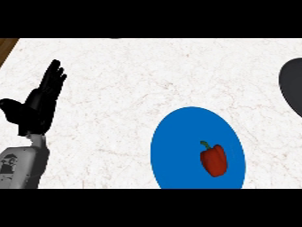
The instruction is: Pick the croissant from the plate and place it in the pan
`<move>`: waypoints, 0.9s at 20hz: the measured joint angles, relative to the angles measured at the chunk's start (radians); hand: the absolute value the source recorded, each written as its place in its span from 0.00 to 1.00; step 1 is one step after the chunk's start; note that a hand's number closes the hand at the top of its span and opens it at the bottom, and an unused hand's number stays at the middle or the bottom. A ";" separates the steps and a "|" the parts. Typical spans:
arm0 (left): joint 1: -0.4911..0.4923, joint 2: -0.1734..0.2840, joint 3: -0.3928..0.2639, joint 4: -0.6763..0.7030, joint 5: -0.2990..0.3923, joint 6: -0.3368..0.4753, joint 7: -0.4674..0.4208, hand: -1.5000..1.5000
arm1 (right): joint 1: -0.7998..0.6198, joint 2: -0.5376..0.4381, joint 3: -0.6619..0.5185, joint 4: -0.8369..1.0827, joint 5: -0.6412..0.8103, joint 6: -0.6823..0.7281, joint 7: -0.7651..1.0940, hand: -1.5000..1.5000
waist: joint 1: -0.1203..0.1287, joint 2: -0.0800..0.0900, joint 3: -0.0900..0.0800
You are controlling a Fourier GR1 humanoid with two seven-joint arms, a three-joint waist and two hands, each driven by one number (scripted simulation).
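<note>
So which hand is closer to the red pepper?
Left, as far as the view shows. The left hand rests open, fingers up, far across the counter from the pepper on the blue plate. The right hand isn't in view.

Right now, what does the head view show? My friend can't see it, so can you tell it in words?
A red bell pepper, not a croissant, lies on a blue plate on a white marble counter. A dark pan is partly in view at the right edge. The robot's left hand rests open at the left, fingers up; the right hand is out of sight.
</note>
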 measured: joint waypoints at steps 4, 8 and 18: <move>-0.006 0.000 -0.003 -0.008 0.001 -0.003 0.012 0.50 | -0.017 -0.037 -0.048 0.140 -0.037 -0.039 -0.091 1.00 | 0.010 0.004 0.003; -0.015 -0.011 -0.014 -0.009 -0.011 0.008 0.014 0.50 | -0.044 -0.043 -0.092 0.258 -0.091 0.030 -0.120 0.00 | 0.017 0.006 0.003; -0.006 -0.006 -0.008 -0.015 -0.003 -0.002 0.015 0.50 | -0.058 -0.085 -0.180 0.393 -0.202 0.186 -0.273 0.00 | 0.018 0.007 0.004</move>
